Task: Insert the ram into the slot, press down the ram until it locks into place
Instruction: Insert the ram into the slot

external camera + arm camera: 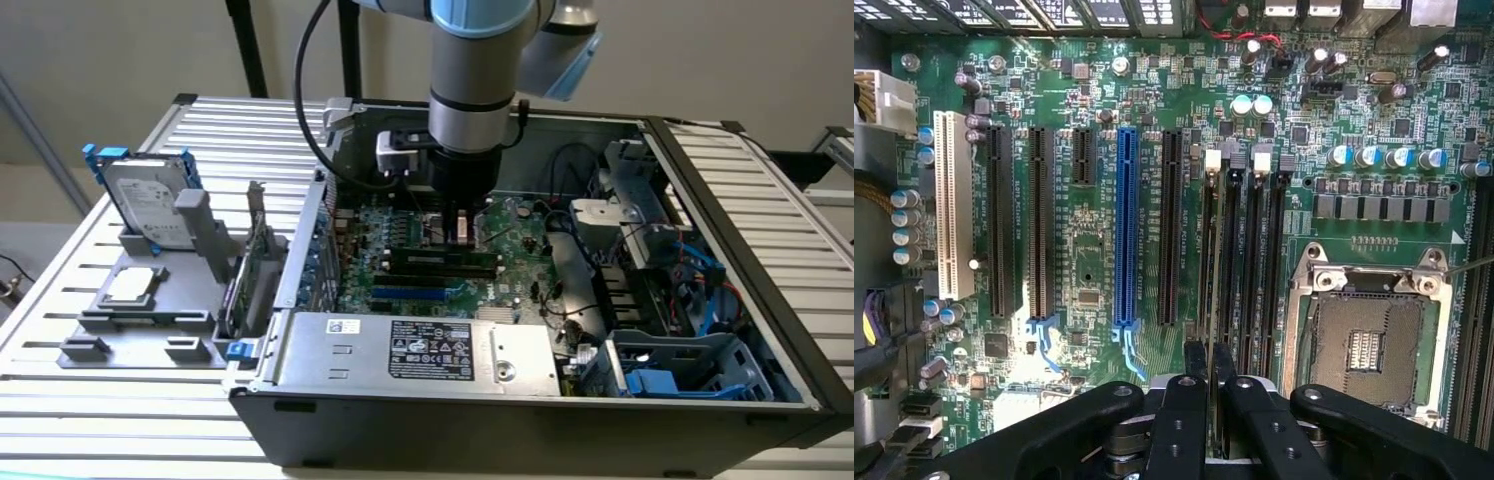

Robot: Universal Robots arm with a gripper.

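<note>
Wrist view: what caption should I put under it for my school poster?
Robot gripper poised over the black memory slots on a green motherboard, beside the processor socket.

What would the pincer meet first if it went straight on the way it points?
Most likely the top edge of the RAM stick standing in the slot on the motherboard: the pincer points down in line with it. How far above it sits is unclear.

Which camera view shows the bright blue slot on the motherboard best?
The wrist view: the blue slot lies face-on, whole length visible, among black slots. In the exterior view it is a thin blue strip seen at a slant, next to the labelled metal box.
</note>
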